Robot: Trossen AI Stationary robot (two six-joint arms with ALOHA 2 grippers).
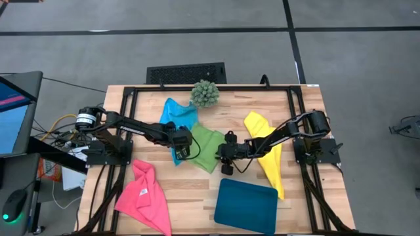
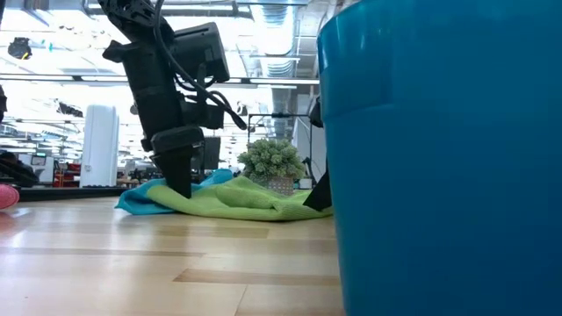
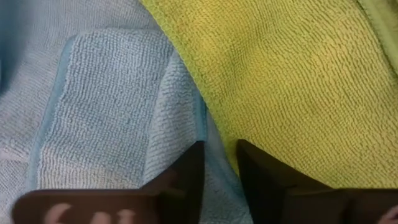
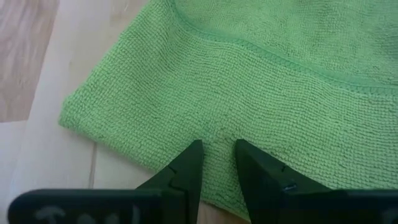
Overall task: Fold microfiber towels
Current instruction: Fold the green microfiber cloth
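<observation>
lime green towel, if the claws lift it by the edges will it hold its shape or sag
Probably sag: the lime green towel already lies rumpled and draped over the sky blue towel. Its looped pile should grip rather than slip. It looks thin, so likely light.

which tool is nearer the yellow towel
Right. The right tool sits on the lime green microfibre towel, near the crumpled yellow microfibre towel; the left tool is beyond it.

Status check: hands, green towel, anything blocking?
Left hand down at the blue towel and green towel seam, fingers slightly apart. Right hand pinching the green towel's edge. Tray and plant nearby, not blocking.
</observation>
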